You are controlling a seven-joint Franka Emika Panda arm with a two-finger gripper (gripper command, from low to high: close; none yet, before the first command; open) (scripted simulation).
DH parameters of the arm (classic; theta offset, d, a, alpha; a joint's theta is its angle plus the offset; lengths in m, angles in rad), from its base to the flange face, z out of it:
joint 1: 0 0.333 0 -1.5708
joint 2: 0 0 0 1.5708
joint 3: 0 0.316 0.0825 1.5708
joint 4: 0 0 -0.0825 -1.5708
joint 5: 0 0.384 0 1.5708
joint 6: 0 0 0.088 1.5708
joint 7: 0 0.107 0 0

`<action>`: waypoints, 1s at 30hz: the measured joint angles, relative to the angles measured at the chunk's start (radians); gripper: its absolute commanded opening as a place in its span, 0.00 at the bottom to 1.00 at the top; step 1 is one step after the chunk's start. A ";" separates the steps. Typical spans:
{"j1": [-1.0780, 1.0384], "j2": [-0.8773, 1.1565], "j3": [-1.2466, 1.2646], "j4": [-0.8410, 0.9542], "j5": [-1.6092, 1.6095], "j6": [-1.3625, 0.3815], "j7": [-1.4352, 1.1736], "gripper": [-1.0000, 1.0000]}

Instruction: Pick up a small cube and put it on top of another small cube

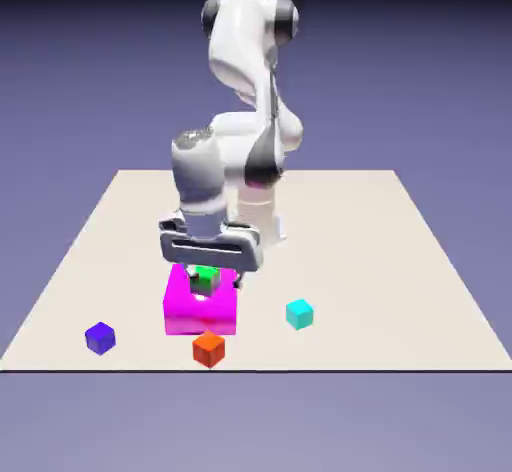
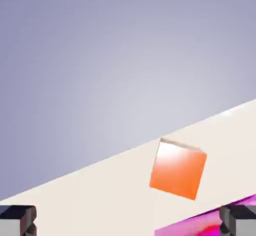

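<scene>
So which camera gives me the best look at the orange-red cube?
The hand view: the orange-red cube looms large there, unobstructed. The exterior view shows it whole but small, in front of the magenta block.

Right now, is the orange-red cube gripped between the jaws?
No, the orange-red cube rests on the pale tabletop, with the jaws standing open.
</scene>
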 measured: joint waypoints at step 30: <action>-0.121 0.050 -0.010 0.097 -0.011 -0.435 0.086 0.00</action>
